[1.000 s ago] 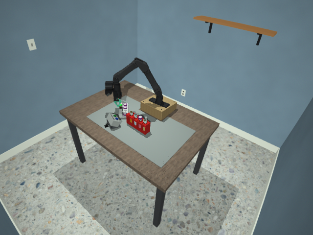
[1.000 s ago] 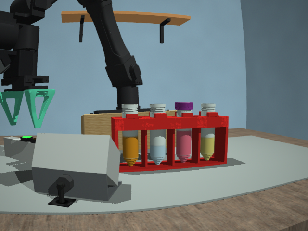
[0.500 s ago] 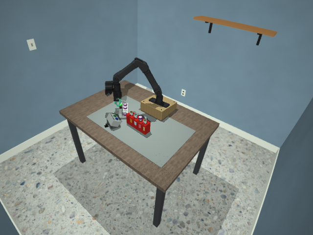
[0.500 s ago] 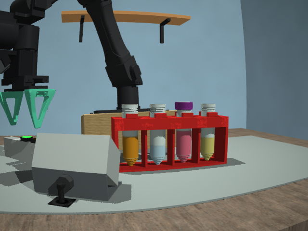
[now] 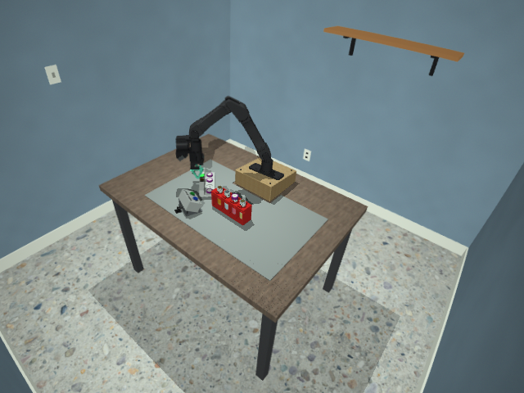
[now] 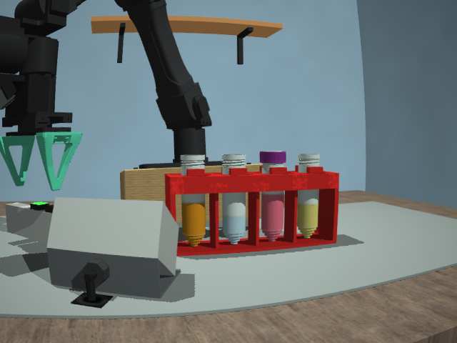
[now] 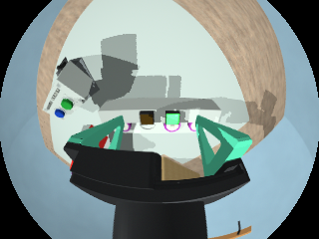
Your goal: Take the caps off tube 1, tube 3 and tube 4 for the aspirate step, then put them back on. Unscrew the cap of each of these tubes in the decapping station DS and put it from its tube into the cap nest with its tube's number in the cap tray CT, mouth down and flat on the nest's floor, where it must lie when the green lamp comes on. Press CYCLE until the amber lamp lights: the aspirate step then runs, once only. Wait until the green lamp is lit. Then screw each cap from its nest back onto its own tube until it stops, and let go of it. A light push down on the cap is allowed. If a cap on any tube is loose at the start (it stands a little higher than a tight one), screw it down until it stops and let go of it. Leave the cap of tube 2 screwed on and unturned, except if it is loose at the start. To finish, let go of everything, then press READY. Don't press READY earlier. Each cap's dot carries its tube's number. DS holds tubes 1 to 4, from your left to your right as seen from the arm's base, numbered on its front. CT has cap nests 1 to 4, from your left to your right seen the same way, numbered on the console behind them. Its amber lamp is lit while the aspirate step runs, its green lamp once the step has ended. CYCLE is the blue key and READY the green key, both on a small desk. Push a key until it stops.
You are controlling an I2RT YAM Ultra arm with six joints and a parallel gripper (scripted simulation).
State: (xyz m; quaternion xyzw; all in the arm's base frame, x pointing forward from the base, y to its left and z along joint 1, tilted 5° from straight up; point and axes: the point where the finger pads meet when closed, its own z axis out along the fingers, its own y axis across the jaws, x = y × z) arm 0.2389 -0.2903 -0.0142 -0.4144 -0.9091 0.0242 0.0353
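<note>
The red decapping station [image 6: 254, 210] holds four tubes. In the exterior view the yellow [image 6: 308, 191], pale blue [image 6: 233, 195] and orange [image 6: 192, 195] tubes stand open with bare threads. The pink tube keeps its purple cap [image 6: 273, 156]. The cap tray [image 5: 209, 183] holds purple caps [image 5: 209, 182] in its nests. In the wrist view only their rims [image 7: 171, 127] show below the console. The green lamp [image 6: 39, 204] is lit, and it also shows in the wrist view [image 7: 173, 119]. The lamp beside it [image 7: 147, 119] is dark. My gripper [image 6: 36, 184] hangs open and empty above the cap tray.
The grey key desk [image 6: 106, 245] stands left of the rack, with its green key [image 7: 66, 104] and blue key [image 7: 59, 114] seen from the wrist. The arm's wooden base box [image 5: 264, 179] sits behind the rack. A grey mat [image 5: 270, 237] covers the table's middle.
</note>
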